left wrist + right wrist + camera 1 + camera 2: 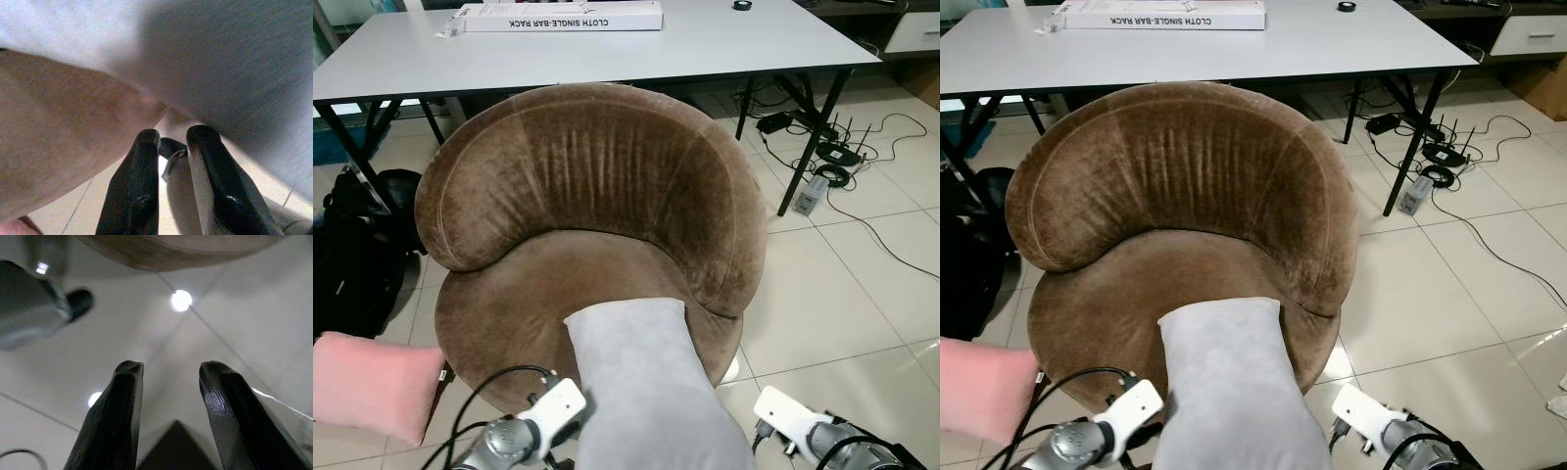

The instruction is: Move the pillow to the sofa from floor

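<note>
A soft grey rectangular pillow (641, 382) lay with its far end on the round brown velvet sofa's (597, 196) seat edge; left gripper (171, 147) narrowly parted beneath it, right gripper (168, 377) wider, empty

Grey pillow (646, 382) on brown sofa (587, 186).
</note>
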You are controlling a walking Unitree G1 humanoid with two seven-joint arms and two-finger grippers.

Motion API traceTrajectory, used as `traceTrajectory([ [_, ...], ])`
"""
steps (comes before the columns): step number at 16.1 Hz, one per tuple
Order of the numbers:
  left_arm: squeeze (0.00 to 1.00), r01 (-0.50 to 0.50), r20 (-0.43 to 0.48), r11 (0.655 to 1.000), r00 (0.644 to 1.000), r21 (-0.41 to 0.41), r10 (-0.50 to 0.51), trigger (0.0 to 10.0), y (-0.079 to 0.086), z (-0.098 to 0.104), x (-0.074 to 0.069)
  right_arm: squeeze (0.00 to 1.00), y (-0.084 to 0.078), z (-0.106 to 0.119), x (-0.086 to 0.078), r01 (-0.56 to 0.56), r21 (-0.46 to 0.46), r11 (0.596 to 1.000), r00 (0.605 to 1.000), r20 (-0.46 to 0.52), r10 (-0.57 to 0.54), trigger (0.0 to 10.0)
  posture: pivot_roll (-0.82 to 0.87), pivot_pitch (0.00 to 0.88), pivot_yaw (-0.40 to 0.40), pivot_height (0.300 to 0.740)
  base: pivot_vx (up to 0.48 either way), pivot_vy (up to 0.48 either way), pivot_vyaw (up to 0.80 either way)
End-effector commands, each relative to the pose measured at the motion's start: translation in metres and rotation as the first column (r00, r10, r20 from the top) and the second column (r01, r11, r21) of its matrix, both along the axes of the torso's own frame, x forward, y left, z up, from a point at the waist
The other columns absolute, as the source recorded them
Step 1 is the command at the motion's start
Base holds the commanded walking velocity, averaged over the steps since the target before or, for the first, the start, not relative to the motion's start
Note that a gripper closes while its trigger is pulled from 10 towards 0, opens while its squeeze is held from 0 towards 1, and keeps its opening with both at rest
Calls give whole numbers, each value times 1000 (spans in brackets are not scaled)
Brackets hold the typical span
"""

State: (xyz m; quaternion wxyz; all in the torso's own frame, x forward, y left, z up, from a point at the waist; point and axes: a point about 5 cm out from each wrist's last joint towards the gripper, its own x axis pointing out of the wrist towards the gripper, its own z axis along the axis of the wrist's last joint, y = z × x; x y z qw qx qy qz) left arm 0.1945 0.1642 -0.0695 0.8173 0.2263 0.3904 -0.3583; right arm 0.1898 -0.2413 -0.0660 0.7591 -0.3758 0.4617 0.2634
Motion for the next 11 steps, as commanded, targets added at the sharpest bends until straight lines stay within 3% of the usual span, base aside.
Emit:
traceTrajectory([
  [1, 0, 11, -16, 1000, 1000, 2, -11, 10000, -3, -2, -2, 0, 1, 1, 0, -2, 44, 999, 1000, -23, 3, 10000, -57, 53, 33, 740, 0, 0, 0],
  [6, 0, 95, -150, 993, 983, -66, -104, 10000, -14, -10, -22, 0, 10, 9, 13, -67, 149, 987, 994, -77, 79, 10000, -54, 51, 19, 740, 0, 0, 0],
  [8, 0, 79, -141, 993, 986, -84, -90, 10000, -13, -8, -20, 0, 18, 12, 17, -89, 204, 975, 990, -90, 109, 10000, -54, 51, 19, 740, 0, 0, 0],
  [11, 0, 13, -86, 993, 996, -116, -23, 10000, -1, 2, -3, 0, 39, 22, 34, -110, 338, 935, 986, -80, 145, 10000, -40, 46, 9, 740, 0, 0, 0],
])
